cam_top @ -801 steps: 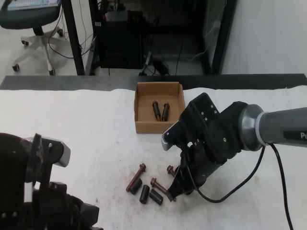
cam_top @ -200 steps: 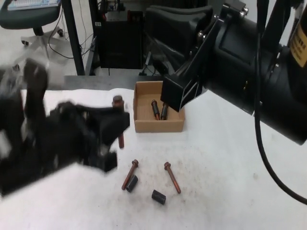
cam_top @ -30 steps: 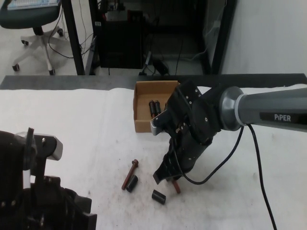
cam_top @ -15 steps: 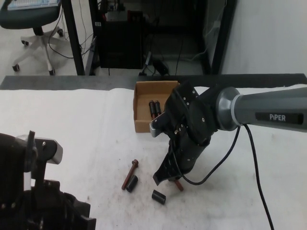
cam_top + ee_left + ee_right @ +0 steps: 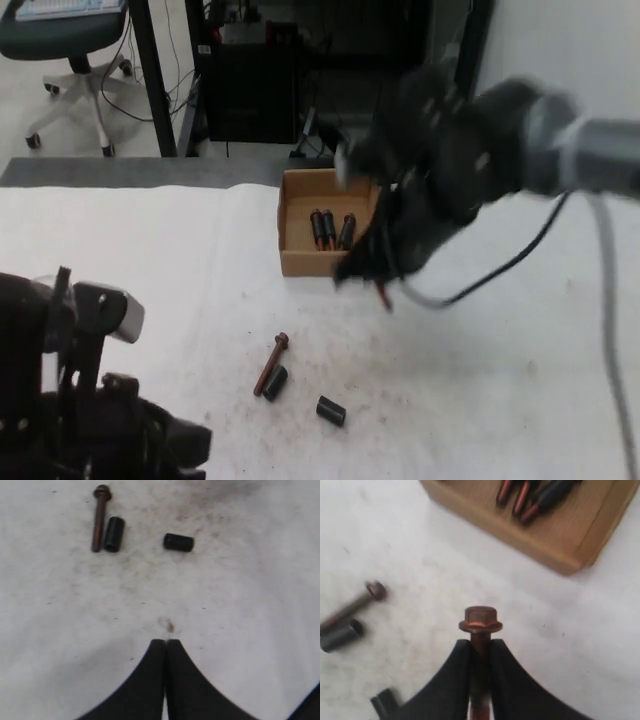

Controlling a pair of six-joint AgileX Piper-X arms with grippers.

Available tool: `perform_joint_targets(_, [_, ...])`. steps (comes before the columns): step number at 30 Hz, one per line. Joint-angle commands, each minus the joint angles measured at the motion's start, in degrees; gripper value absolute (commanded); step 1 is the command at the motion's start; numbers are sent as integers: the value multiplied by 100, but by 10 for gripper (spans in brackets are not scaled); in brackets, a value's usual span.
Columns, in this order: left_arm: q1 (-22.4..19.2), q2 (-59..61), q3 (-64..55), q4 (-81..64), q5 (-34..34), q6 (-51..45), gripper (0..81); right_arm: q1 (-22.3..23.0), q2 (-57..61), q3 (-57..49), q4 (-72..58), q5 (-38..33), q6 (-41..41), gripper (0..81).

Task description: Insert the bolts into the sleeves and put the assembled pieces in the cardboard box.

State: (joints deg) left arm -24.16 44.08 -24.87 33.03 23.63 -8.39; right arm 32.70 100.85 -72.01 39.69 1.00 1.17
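Just right of the cardboard box [image 5: 300, 264], off the surface [image 5: 500, 400], the right pincer [image 5: 480, 647] is clamped on a copper-coloured flange bolt [image 5: 480, 620]. Its fingers grip the shank just behind the head. The head pokes out beside the tips, so the bolt's long axis runs across the fingers. In the high view the shank end hangs down below the pincer.

The free sleeves lie nearer and to the left of it on the surface. One black sleeve [image 5: 331, 410] lies alone on its side. The other sleeve [image 5: 276, 383] touches or almost touches a loose bolt [image 5: 272, 362], the two roughly parallel. Several assembled pieces [image 5: 328, 228] lie in the box already.

The left pincer [image 5: 166, 642] is fully closed with nothing in it, low over the near-left of the surface. Both sleeves lie beyond its tips, towards the far side.

By my reading, the left arm is the nearer one to pick up a sleeve. The lone sleeve is the easier choice, with no bolt beside it. The held bolt's free end would then have to line up with that sleeve's bore.
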Motion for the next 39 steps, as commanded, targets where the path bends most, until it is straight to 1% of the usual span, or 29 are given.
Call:
perform_joint_targets(1, [-18,69,-20,-345,484,47,2,-273,-1110,-80,-129,-333,424,8])
perform_joint_targets(3, [-18,289,-89,-393,600,-34,2,-370,-1445,-80,43,-358,422,8])
perform_joint_targets(5, [-18,625,-238,-366,861,-152,2,-479,-1830,-80,278,-374,422,8])
perform_joint_targets(8, [-46,1349,-743,-214,1186,-263,2,-640,-2365,-62,487,-393,422,8])
perform_joint_targets(10, [-155,1878,-1166,-131,1217,-179,2,-790,-2751,60,502,-393,422,8])
perform_joint_targets(13, [-503,2545,-1981,67,1205,293,2,-1069,-3330,443,529,-393,422,8])
perform_joint_targets(16, [-910,3210,-2745,419,1060,517,2,-1390,-3934,963,676,-589,508,8])
perform_joint_targets(18, [-1200,3671,-3172,682,934,1026,2,-1597,-4364,1323,833,-876,525,8])
perform_joint_targets(20, [-1444,4102,-3573,1067,822,1875,2,-1763,-4826,1656,918,-1187,524,8])
perform_joint_targets(22, [-1627,4447,-3908,1589,792,2811,2,-1908,-5237,1910,925,-1343,524,8])
perform_joint_targets(23, [-1717,4623,-4024,1806,700,3253,0,-1968,-5433,2033,925,-1354,524,8])
perform_joint_targets(25, [-1876,4872,-4255,2281,274,3947,10,-2047,-5756,2214,925,-1368,524,8])
perform_joint_targets(28, [-2086,5193,-4401,2626,-985,4994,50,-2095,-6151,2450,939,-1427,524,8])
perform_joint_targets(30, [-2167,5313,-4399,2680,-1452,5499,74,-2095,-6372,2566,939,-1670,524,8])
perform_joint_targets(31, [-2199,5362,-4399,2671,-1571,5848,87,-2095,-6458,2610,956,-1817,524,8])
perform_joint_targets(33, [-2249,5374,-4399,2530,-1722,6175,93,-2095,-6584,2660,1043,-1972,524,8])
perform_joint_targets(39, [-2411,5391,-4399,1815,-1721,6370,93,-2095,-6679,2659,1338,-1974,524,8])
